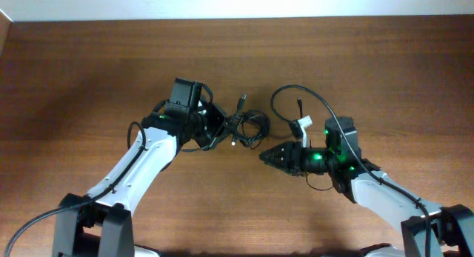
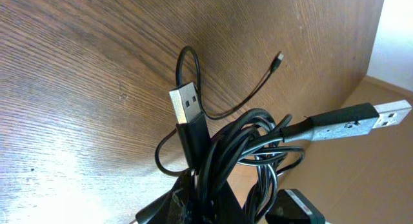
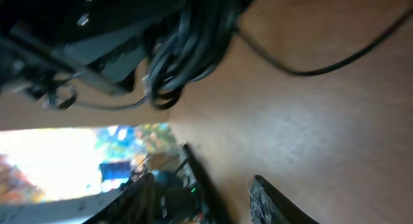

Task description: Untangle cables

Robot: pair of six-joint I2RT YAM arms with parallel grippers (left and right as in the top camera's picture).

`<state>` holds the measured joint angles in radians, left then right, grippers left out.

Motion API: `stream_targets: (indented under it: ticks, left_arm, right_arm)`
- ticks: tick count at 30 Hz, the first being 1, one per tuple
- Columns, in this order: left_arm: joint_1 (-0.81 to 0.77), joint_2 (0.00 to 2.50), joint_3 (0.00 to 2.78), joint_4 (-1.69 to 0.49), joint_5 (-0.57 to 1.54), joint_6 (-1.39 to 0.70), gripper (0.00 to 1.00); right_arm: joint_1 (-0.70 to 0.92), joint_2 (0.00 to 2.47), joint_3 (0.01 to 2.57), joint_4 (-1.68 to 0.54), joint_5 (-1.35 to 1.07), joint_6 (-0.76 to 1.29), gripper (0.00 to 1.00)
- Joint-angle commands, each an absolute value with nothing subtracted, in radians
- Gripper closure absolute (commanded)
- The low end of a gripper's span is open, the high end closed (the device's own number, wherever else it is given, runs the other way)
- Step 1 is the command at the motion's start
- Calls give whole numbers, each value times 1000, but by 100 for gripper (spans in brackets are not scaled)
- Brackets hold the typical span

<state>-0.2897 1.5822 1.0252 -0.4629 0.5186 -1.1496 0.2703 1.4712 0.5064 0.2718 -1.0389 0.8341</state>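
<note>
Left gripper pressed together on the cables, tangled bundle held above the wooden table at 3 o'clock of that gripper, silvery USB plug sticking up from the bundle, right gripper at 5 o'clock of the bundle, fingers spread, holding nothing.

No legible text, label, brand, number or sign is presented in any view. No readable marking is shown on the plugs of the cables. The right wrist view is blurred.
</note>
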Motion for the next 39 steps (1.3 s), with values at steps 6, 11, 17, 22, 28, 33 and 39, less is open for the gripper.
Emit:
stream_targets:
  ticks: [6, 11, 17, 22, 28, 33, 39]
  left_arm:
    - [-295, 1576, 1048, -464, 391, -1184, 100]
    - [-295, 1576, 1048, -473, 379, -1219, 100]
    - [-295, 1576, 1048, -577, 377, -1219, 100]
    - [-295, 1576, 1048, -622, 393, -1224, 100]
    - [-295, 1576, 1048, -622, 396, -1291, 100]
    - [-315, 1576, 1048, -622, 396, -1334, 100]
    - [-331, 1576, 1048, -623, 401, -1343, 100]
  right_arm:
    - [420, 1471, 505, 360, -696, 958, 49]
    - [540, 1471, 505, 498, -507, 1148, 49]
    - [584, 1471, 505, 514, -318, 1249, 58]
    - [584, 1471, 505, 512, -308, 1269, 62]
    - [631, 1471, 505, 510, -327, 1261, 62]
    - [682, 1471, 505, 509, -286, 1261, 62]
    - [695, 1471, 505, 482, -213, 1237, 67]
